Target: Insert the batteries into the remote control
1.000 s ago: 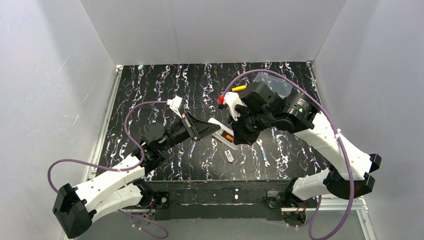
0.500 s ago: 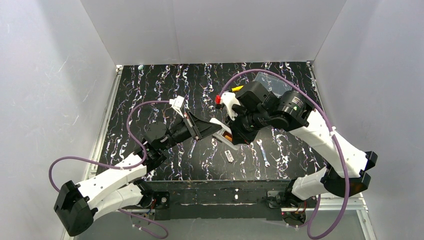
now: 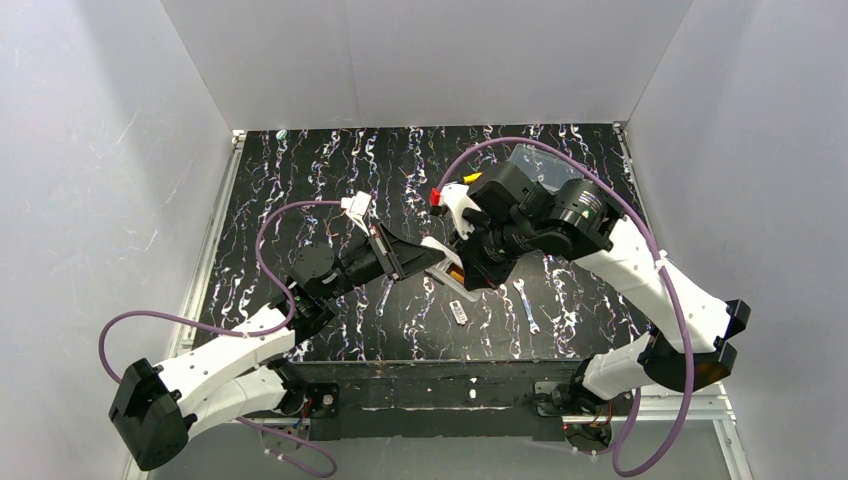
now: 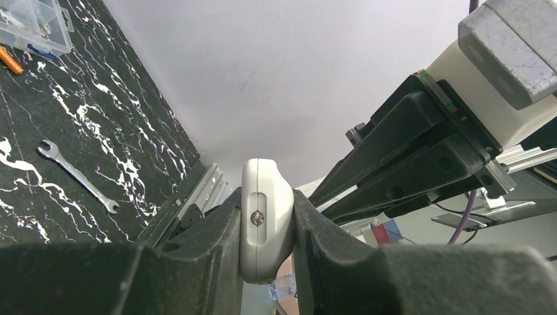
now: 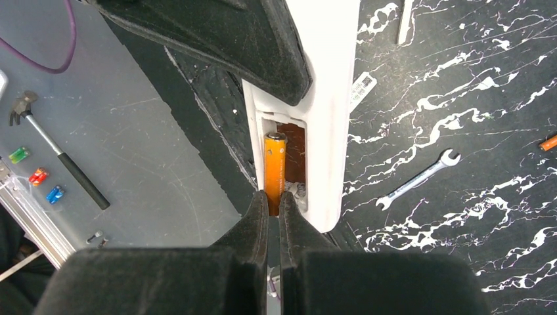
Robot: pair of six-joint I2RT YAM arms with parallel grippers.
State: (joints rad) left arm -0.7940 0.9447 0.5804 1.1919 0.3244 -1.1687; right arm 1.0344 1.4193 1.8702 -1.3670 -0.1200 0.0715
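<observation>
Seen through my right wrist camera: a bright orange battery (image 5: 274, 167) in the white remote (image 5: 328, 79), its recess rust-brown inside, with the matte black right gripper (image 5: 274, 205) below. The desk (image 5: 460, 79) is black, veined with white marble streaks, under a silver wrench (image 5: 418, 180). Overhead, purple cables (image 3: 500, 142) against pale grey walls (image 3: 90, 150).

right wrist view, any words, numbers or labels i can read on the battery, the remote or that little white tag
battery: any print along its orange side is too blurred to read.
white tag on the table: dark barcode-like marks, too small to read.
remote control: no lettering shows on its white back.
Nothing can be quoted from any view.
</observation>
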